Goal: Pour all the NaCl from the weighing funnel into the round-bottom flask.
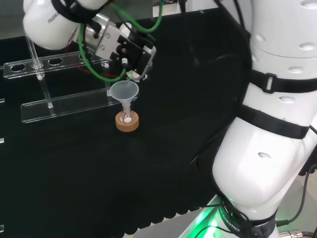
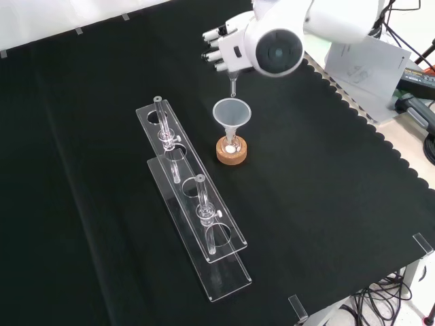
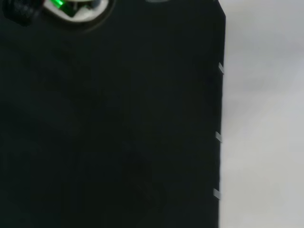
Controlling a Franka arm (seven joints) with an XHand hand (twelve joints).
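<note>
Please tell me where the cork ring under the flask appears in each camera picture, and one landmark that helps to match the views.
Head view: the cork ring lies left of centre, under the clear funnel.
Front view: the cork ring lies just above centre, right of the clear rack.
Wrist view: black cloth.
Shared landmark: the funnel above the ring.

A small round-bottom flask [image 2: 232,149] stands upright on a cork ring [image 2: 232,155] just above the front view's centre; white grains show inside it; a clear conical funnel [image 2: 232,114] sits upright in its neck; a thin clear weighing funnel [image 2: 233,87] tip hangs just above the cone's rim.
</note>
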